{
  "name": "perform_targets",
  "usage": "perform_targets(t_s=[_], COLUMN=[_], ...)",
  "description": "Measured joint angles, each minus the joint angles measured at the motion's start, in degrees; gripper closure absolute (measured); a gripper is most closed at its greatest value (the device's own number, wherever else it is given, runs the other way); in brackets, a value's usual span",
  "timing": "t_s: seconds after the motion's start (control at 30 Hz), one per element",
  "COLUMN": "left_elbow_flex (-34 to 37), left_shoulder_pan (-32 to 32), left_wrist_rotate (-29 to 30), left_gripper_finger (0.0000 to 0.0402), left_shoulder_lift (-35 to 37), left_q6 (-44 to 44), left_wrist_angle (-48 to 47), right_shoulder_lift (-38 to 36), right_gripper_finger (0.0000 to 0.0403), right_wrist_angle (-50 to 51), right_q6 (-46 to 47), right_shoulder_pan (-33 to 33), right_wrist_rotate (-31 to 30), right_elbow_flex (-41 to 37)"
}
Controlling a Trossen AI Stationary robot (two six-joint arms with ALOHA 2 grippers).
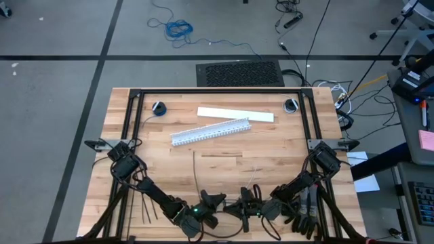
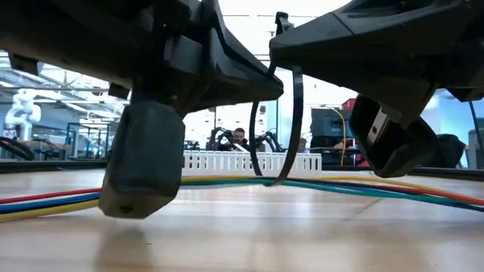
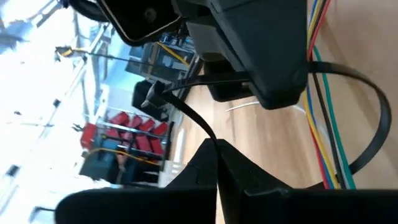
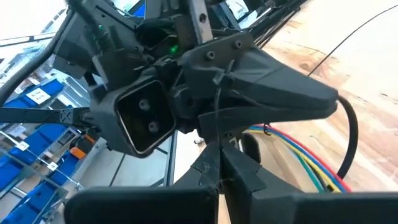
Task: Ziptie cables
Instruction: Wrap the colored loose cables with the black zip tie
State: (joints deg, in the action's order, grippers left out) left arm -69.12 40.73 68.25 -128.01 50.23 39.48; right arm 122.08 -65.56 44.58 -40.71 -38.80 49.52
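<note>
Near the table's [image 1: 271, 159] front edge, at its middle, the two pincers are meeting tip to tip. We are seeing one ziptie [image 2: 293, 113] already curved into a loop around the cables [image 2: 363, 186], which are lying flat on the wood there. The loop is hanging wide and slack, so we are judging the wrap started but the cinching still to come. Spare zipties [image 1: 150, 205] are lying near the front left corner.

Left pincer [image 4: 217, 102]: fully closed, pinching one end of the strap. Right pincer [image 3: 249, 78]: likewise fully closed, clamping the other end just beside it.
</note>
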Motion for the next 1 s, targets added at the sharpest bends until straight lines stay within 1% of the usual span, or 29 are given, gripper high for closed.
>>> perform_targets(t_s=[0.1, 0.17, 0.37, 0.57, 0.7, 0.8, 0.87, 1.0], left_elbow_flex=[-0.48, -0.48, -0.48, -0.48, -0.48, -0.48, -0.48, -0.48], left_shoulder_pan=[0.07, 0.20, 1.00, 1.51, 1.55, 1.64, 1.68, 1.68], left_wrist_rotate=[0.10, -0.05, -0.20, -0.18, 0.10, 0.15, 0.19, 0.37], left_gripper_finger=[0.0402, 0.0402, 0.0402, 0.0402, 0.0402, 0.0402, 0.0402, 0.0402], left_shoulder_lift=[0.00, 0.00, 0.00, 0.00, 0.02, 0.02, 0.02, 0.02], left_q6=[1.73, 1.73, 1.73, 1.29, 1.60, 1.60, 1.54, 1.32], left_wrist_angle=[0.02, -0.12, -1.99, -3.06, -3.23, -3.23, -3.30, -3.31], right_shoulder_lift=[0.00, 0.00, 0.00, -0.02, -0.02, -0.02, -0.03, -0.04], right_gripper_finger=[0.0403, 0.0403, 0.0403, 0.0403, 0.0403, 0.0403, 0.0403, 0.0403], right_wrist_angle=[-0.88, -1.73, -2.85, -5.30, -6.32, -5.29, -5.56, -8.31], right_q6=[-0.47, -1.37, -2.32, -4.13, -5.01, -5.74, -5.48, -3.38], right_shoulder_pan=[0.09, 0.18, 1.22, 1.33, 1.33, 1.33, 1.32, 1.31], right_wrist_rotate=[-0.69, -1.72, -2.05, -4.58, -4.87, -7.06, -8.99, -9.98], right_elbow_flex=[0.00, 0.00, 0.00, 0.02, 0.02, -0.07, -1.15, -3.82])
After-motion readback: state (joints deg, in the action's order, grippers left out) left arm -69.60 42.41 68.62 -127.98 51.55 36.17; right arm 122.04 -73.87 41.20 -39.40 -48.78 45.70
